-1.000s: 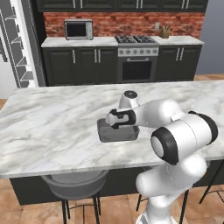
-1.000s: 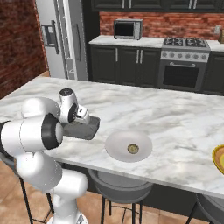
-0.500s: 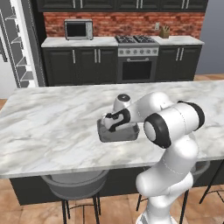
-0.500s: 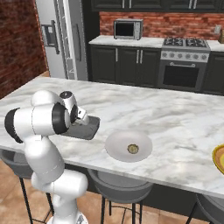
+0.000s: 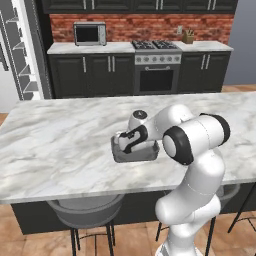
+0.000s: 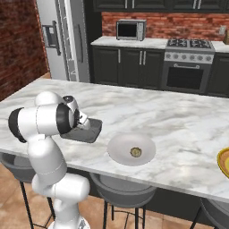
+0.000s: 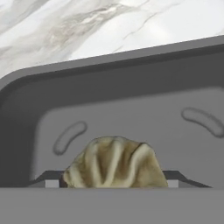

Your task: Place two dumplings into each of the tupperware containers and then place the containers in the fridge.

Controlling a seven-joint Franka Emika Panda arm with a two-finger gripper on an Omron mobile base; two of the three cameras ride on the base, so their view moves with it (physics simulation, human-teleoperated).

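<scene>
Over the last second the arm has swung its elbow aside while the hand (image 5: 128, 143), jaws holding a pleated tan dumpling, stayed low in the shallow grey rectangular tray (image 5: 134, 154) on the marble counter (image 5: 60, 145).

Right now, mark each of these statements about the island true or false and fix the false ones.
1. A dumpling is held inside the grey tupperware container. True.
2. The gripper is over the white plate. False: it is at the container.
3. The white plate holds three dumplings. False: one shows there.
4. The container sits on the marble island. True.
5. The microwave stands on the island. False: it is on the back counter.
</scene>
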